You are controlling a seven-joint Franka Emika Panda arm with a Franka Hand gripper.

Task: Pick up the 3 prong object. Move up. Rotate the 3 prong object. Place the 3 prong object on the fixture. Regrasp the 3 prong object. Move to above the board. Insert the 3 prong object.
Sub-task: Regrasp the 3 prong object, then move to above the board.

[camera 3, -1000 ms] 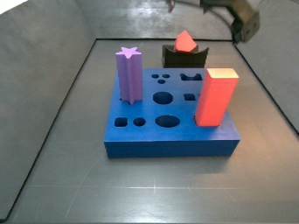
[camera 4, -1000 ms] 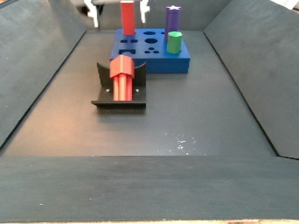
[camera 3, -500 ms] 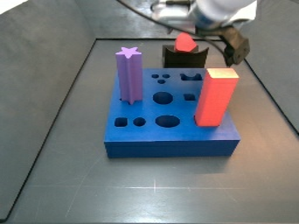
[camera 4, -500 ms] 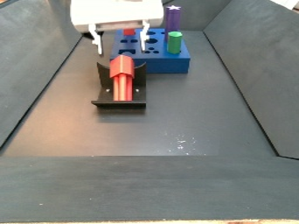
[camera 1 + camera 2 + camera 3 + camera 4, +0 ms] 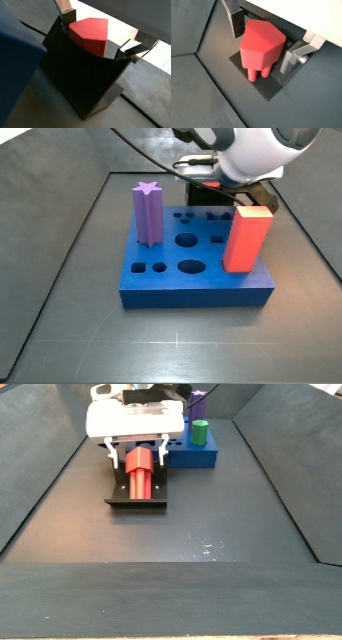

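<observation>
Gripper (image 5: 135, 452) down low over the fixture (image 5: 135, 492), jaws spread wide, one silver finger (image 5: 236, 20) on each side of the 3 prong object (image 5: 259, 46) and neither pad seen pressing it. In both wrist views, a clear gap on one side, the other finger (image 5: 135, 49) just beside the red body; contact there could not be told. 3 prong object (image 5: 139, 474) lay lengthwise in the fixture's notch, unheld, two of its prongs seen pointing away from the hand in a wrist view. Fixture (image 5: 80, 75) stood on the dark floor at about 7 o'clock from the board (image 5: 198, 454) in a side view. Board (image 5: 198, 268) blue, carrying a purple star post (image 5: 148, 216) and a red-orange block (image 5: 247, 239); a green peg (image 5: 199, 431) stood on it too. Fixture mostly hidden behind the arm in a side view (image 5: 201, 194).
</observation>
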